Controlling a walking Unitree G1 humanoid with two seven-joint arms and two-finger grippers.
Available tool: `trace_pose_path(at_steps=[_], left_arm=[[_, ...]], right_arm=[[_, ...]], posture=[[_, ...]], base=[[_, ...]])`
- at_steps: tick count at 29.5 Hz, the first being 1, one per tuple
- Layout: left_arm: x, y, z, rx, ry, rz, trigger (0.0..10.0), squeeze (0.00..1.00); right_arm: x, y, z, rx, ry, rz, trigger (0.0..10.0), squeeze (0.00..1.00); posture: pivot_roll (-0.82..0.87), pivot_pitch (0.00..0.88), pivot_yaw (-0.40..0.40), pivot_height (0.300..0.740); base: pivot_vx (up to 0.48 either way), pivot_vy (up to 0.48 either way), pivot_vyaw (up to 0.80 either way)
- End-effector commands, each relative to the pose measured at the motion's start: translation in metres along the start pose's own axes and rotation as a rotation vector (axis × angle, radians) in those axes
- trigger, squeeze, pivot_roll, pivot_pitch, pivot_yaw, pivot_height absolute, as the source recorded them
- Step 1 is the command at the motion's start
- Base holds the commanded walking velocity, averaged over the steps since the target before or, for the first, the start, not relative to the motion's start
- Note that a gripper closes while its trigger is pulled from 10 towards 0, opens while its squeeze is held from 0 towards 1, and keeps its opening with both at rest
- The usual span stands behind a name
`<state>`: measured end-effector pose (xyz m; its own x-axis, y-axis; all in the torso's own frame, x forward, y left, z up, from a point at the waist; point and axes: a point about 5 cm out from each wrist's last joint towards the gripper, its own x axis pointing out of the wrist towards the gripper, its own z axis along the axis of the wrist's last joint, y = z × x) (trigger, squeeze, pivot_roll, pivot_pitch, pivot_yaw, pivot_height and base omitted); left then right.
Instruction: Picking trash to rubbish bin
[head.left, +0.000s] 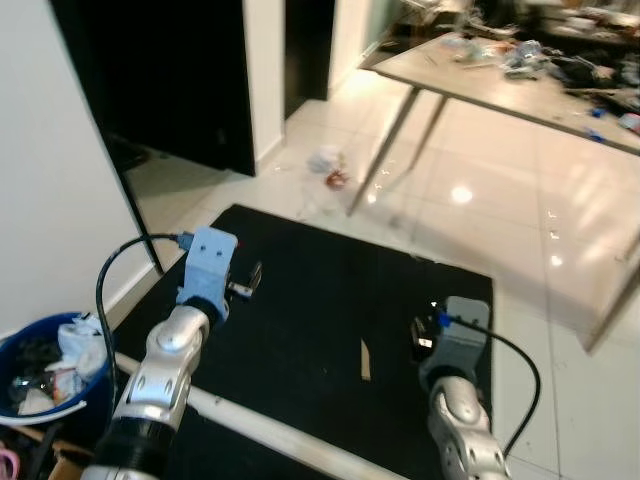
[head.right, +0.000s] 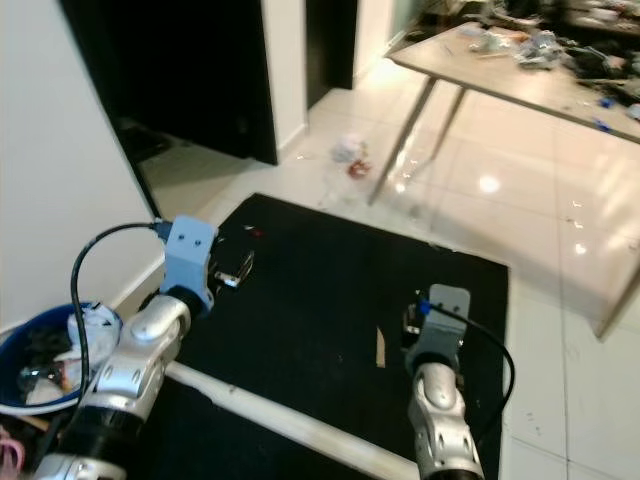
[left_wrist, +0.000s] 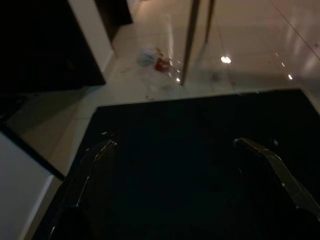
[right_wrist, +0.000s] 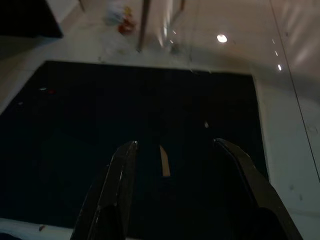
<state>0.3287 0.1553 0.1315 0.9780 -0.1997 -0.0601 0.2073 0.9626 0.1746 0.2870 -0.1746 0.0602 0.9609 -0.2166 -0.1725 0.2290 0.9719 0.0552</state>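
Crumpled white and red trash (head.left: 328, 165) lies on the pale tile floor by a table leg, far ahead of both arms; it is also in the left wrist view (left_wrist: 152, 57). A small tan strip (right_wrist: 163, 161) rests on the black mat (head.left: 320, 290), just ahead of my right gripper (right_wrist: 175, 145), which is open and holds nothing. My left gripper (left_wrist: 172, 145) hovers over the mat's left part, open and holding nothing. A blue rubbish bin (head.left: 88, 402) with paper waste in it stands at the lower left by the wall.
A cluttered table (head.left: 520, 85) on slanted metal legs (head.left: 385, 140) stands at the back right. A dark doorway (head.left: 170, 70) opens at the back left beside a white wall. A white bar (head.left: 280, 430) crosses the mat's near edge.
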Motion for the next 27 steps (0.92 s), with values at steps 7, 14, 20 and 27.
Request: trace_pose_path(at_steps=[7, 14, 20, 27], left_arm=[[-0.0024, -0.0015, -0.0021, 0.002, 0.001, -0.034, 10.0, 0.00], [-0.0051, -0.0049, -0.0028, 0.013, 0.004, -0.069, 10.0, 0.00], [-0.0053, -0.0053, -0.0033, 0.022, 0.007, -0.068, 10.0, 0.00], [-0.0055, -0.0083, -0.0016, 0.016, -0.004, -0.100, 10.0, 0.00]], right_arm=[[-0.0009, -0.0055, -0.0033, -0.002, 0.013, -0.023, 10.0, 0.00], [-0.0018, -0.0021, -0.0053, -0.001, 0.016, -0.016, 10.0, 0.00], [-0.0011, -0.0054, -0.0053, -0.001, 0.018, -0.027, 10.0, 0.00], [-0.0015, -0.0083, -0.0050, -0.005, 0.017, -0.042, 10.0, 0.00]], posture=[[0.02, 0.081, 0.060, 0.740], [0.02, 0.077, 0.057, 0.740], [0.02, 0.079, 0.056, 0.740], [0.02, 0.082, 0.057, 0.740]], base=[[0.000, 0.000, -0.80], [0.000, 0.000, -0.80], [0.000, 0.000, -0.80], [0.000, 0.000, -0.80]])
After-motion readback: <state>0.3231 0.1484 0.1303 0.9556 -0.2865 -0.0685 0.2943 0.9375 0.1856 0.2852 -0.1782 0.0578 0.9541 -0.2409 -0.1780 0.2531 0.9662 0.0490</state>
